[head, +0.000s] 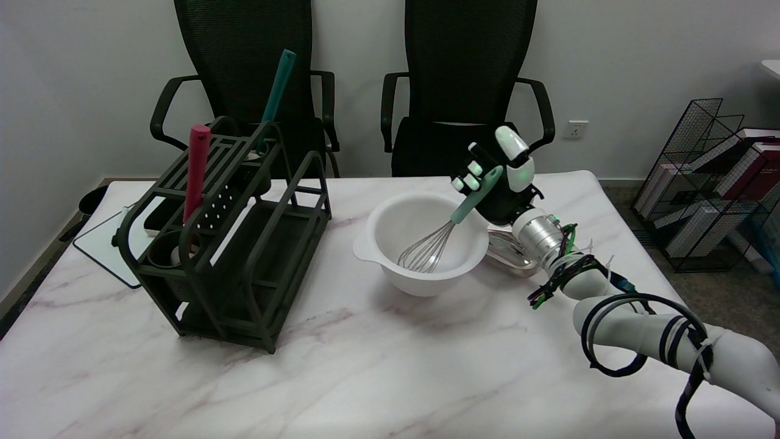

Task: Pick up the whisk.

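One robot hand (pixel 496 177), the right, is wrapped around the whisk's (pixel 448 228) pale green handle, fingers closed on it from the far side. The whisk slants down into the white mixing bowl (pixel 390 228) near the middle of the desk (pixel 365 366), its wire loops inside the bowl, probably leaning there so the handle stands up over the rim within reach. Whether the wires touch the bottom is hard to judge. Something shiny lies behind the wrist, mostly hidden. The dark utensil rack (pixel 231 244) stands toward the desk's left edge.
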Robot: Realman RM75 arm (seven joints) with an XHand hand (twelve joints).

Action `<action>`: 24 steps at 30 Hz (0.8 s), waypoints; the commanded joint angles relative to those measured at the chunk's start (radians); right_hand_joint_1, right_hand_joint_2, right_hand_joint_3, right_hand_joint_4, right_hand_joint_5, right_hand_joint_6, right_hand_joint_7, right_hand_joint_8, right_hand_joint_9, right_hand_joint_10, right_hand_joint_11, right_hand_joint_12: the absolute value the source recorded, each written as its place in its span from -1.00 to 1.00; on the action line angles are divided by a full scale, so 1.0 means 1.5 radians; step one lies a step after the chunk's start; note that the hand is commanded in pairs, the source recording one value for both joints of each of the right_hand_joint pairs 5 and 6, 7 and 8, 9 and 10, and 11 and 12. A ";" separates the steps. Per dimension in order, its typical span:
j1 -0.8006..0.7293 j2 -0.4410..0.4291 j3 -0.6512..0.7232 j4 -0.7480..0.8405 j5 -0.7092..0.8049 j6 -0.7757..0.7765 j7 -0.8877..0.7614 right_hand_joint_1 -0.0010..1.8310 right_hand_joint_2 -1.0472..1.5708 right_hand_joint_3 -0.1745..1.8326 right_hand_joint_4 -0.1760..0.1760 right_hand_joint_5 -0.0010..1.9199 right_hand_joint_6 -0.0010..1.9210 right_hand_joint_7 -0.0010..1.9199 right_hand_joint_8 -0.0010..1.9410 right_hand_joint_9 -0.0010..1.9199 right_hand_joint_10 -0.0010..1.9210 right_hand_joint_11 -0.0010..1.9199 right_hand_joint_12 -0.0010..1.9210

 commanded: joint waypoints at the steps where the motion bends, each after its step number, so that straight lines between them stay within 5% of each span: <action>1: -0.004 0.002 0.010 0.005 -0.033 0.004 -0.001 0.03 -0.18 -0.27 0.00 0.30 0.30 0.64 0.62 0.71 0.71 0.48 0.48; 7: -0.004 0.002 0.017 0.007 -0.053 0.001 -0.001 0.07 -0.02 -0.47 0.00 0.74 0.74 0.93 0.91 0.89 0.89 0.61 0.61; 8: 0.004 0.007 0.062 -0.009 -0.146 0.016 0.071 0.08 -0.01 -0.46 0.00 0.79 0.79 0.96 0.94 0.92 0.92 0.63 0.62; 10: -0.004 0.002 0.017 0.007 -0.056 -0.001 -0.001 0.10 0.03 -0.43 0.00 0.98 0.98 1.00 0.98 0.98 0.98 0.69 0.69; 17: -0.001 0.002 0.017 0.007 -0.055 -0.004 -0.001 0.22 0.20 -0.41 0.00 1.00 1.00 1.00 0.98 1.00 1.00 0.92 0.91; 20: 0.001 0.002 0.017 0.006 -0.055 -0.004 -0.001 0.24 0.48 -0.22 0.00 1.00 1.00 1.00 0.98 1.00 1.00 0.97 0.97; 24: 0.002 0.002 0.017 -0.002 -0.055 0.003 -0.001 0.24 0.86 -0.22 0.00 1.00 1.00 1.00 0.98 1.00 1.00 1.00 1.00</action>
